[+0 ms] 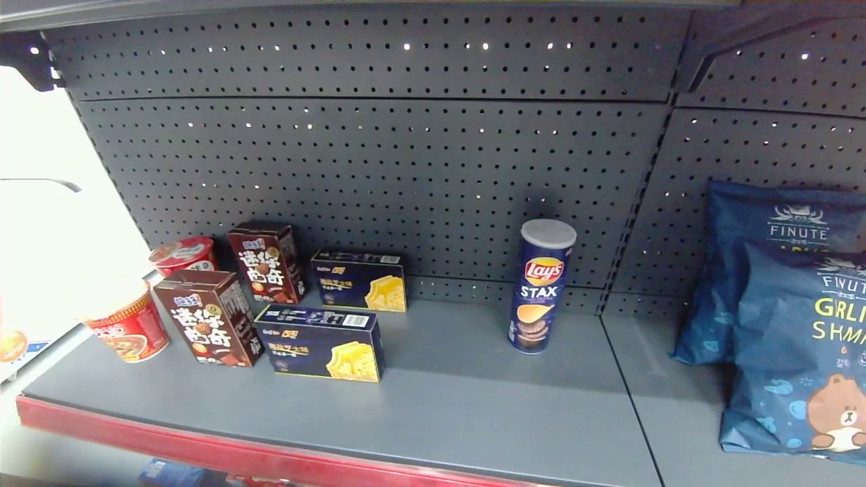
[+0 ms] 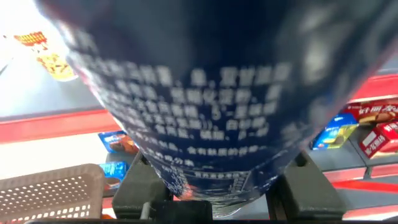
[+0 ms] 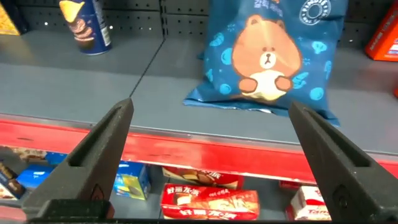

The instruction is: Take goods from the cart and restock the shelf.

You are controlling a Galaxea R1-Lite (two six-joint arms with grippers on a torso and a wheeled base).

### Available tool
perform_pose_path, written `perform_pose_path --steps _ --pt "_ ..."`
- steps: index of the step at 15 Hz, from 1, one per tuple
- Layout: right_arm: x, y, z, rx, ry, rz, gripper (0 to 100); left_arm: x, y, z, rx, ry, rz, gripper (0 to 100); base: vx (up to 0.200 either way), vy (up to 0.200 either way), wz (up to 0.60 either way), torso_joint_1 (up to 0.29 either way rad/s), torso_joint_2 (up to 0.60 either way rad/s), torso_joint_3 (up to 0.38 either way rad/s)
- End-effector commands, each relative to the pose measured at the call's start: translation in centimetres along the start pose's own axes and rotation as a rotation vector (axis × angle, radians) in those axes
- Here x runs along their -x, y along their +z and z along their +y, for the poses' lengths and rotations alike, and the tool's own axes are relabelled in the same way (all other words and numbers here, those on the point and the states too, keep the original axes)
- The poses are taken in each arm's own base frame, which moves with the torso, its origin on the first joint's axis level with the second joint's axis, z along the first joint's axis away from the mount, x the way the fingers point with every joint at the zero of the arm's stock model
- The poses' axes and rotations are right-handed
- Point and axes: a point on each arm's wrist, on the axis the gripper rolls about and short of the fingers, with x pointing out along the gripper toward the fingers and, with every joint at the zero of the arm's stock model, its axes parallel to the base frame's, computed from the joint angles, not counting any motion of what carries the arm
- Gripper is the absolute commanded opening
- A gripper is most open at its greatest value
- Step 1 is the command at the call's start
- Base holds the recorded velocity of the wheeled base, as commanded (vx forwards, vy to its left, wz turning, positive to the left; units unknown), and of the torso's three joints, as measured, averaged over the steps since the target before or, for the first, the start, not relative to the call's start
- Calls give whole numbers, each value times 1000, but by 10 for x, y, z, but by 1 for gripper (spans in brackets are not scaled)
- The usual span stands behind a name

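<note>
Left pincer (image 2: 214,196) clenched on a dark blue cylindrical container (image 2: 205,81) (print blurred, both ends cut off), seated between its fingers. Right pincer (image 3: 214,165) released, empty; blue bear-printed snack bag (image 3: 267,56) lies beyond it on the grey metal shelf (image 3: 93,81).

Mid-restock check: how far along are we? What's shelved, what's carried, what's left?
Done: one chips can stands on the shelf, alongside boxes and snack bags. In hand: the left gripper, jaws shut, holds a dark blue package, seemingly another can, not yet shelved. The right gripper is open and empty. Left: place that package, probably beside the can; remaining cart stock cannot be judged.
</note>
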Motion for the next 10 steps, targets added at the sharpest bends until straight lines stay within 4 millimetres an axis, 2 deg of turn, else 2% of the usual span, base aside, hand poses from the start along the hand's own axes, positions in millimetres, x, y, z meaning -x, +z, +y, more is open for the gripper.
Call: perform_pose_path --steps 1,2,10 --pt "0 0 0 0 1 1 100 0 0 0 0 12 4 0 0 0 -600 -7 12 2" --pt "0 0 0 0 1 0 100 0 -1 0 0 22 3 0 0 0 -600 -7 2 -2" --pt "0 0 0 2 1 1 100 2 3 1 -1 32 -17 0 0 0 0 0 0 0"
